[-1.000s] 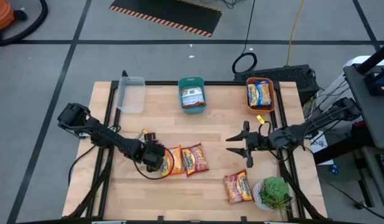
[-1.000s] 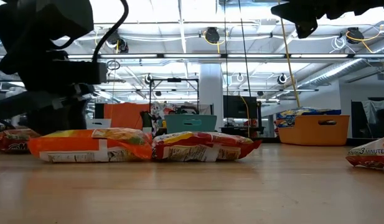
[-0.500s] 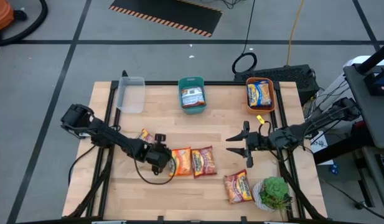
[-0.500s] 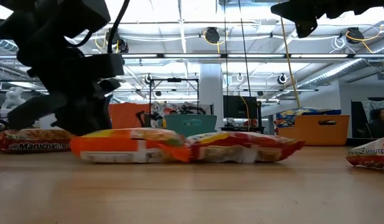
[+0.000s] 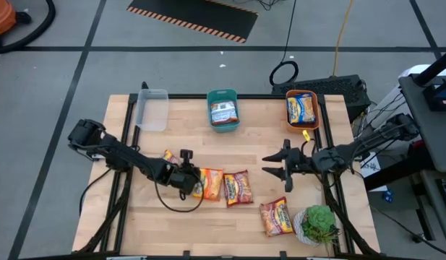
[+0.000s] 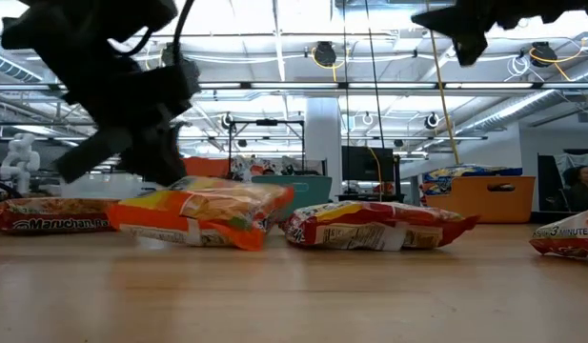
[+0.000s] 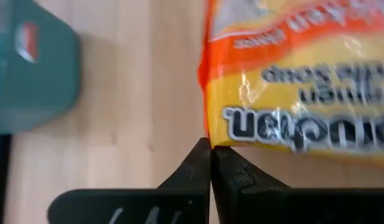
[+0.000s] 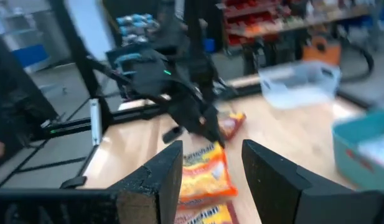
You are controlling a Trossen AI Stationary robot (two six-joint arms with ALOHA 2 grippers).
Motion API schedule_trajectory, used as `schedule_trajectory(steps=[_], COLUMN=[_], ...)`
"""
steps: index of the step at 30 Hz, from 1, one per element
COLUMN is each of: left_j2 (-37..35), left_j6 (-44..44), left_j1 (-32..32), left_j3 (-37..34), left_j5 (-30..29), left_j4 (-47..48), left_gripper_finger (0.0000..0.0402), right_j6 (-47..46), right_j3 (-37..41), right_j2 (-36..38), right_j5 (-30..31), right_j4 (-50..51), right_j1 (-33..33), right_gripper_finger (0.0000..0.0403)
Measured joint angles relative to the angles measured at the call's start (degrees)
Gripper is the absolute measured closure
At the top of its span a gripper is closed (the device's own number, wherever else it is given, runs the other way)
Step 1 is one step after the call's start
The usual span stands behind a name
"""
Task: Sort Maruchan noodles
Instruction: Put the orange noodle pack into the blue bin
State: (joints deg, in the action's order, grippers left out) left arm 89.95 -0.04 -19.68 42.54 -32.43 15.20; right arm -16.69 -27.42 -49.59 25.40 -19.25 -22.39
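Observation:
My left gripper (image 5: 189, 182) (image 7: 210, 151) is shut on an orange-yellow noodle packet (image 5: 211, 184) (image 6: 203, 213) near the table's middle. A red packet (image 5: 238, 188) (image 6: 375, 225) lies flat just right of it. Another packet (image 5: 168, 156) (image 6: 46, 214) lies behind the left arm, and one more (image 5: 277, 217) rests flat near the front right. My right gripper (image 5: 279, 167) (image 8: 210, 180) hangs open above the table's right half, holding nothing. My left gripper pinches the orange-yellow packet's left edge at a corner (image 7: 211, 140) between its two shut fingertips. The fingers come slanting down from the table's left. The packet sits tilted, with its lower edge (image 6: 244, 244) on the table.
Along the far edge stand a clear bin (image 5: 153, 108), a teal bin (image 5: 223, 97) with a blue-white packet inside, and an orange bin (image 5: 315, 108) with a blue-yellow packet. A green potted plant (image 5: 320, 222) stands at the front right corner. Bare wood lies in front.
My left gripper has moved toward the table's right edge and turned about its wrist. The orange-yellow and red packets have slid to the right along the table. The orange-yellow packet lay flat before and now sits tilted.

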Motion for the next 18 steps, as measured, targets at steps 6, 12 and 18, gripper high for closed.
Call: schedule_trajectory(steps=[6, 12, 18], left_j2=[-2.76, -4.85, -5.03], left_j6=[2.32, 5.10, 6.45], left_j1=[-0.11, -0.79, -1.07], left_j3=[1.71, 2.24, 2.25], left_j5=[-4.63, -8.24, -8.29], left_j4=[2.47, 2.13, 1.39], left_gripper_finger=[0.0400, 0.0400, 0.0401], right_j6=[-8.25, -11.26, -13.27], right_j3=[-0.02, -3.50, -10.11], right_j2=[-4.14, -12.39, -27.18], right_j5=[-1.46, -3.39, -4.10], right_j4=[2.97, 2.40, 5.38], right_j1=[1.67, 2.97, 5.51], right_gripper_finger=[0.0243, 0.0243, 0.0236])
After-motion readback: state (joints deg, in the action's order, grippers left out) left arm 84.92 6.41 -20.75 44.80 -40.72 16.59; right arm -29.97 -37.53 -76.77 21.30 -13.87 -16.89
